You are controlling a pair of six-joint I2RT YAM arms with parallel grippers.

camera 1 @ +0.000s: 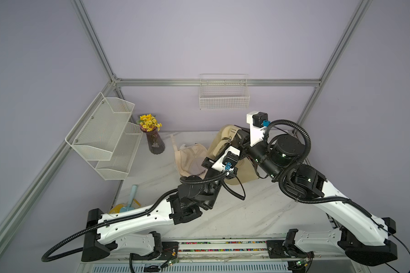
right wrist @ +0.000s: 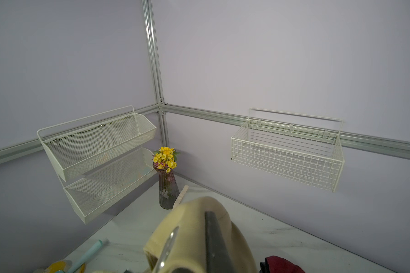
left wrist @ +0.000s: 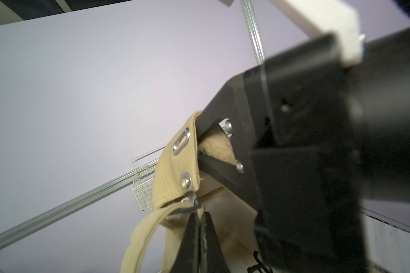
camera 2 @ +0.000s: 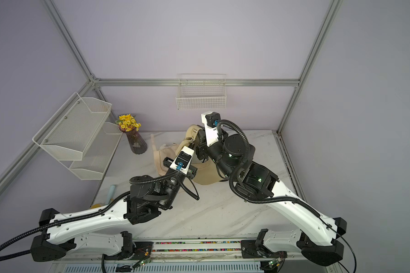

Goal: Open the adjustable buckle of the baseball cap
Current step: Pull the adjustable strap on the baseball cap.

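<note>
Above the marble table [camera 1: 246, 212], in both top views, the tan baseball cap [camera 1: 217, 144] is held raised between the two arms' ends. In the left wrist view, the left gripper [left wrist: 198, 209] is pressed together, pinching the buckle [left wrist: 187, 199]; the right gripper [left wrist: 199, 138] clamps the cap's rear band [left wrist: 173, 170]. In the right wrist view, one finger [right wrist: 213, 236] of the right gripper lies against the cap fabric.
</note>
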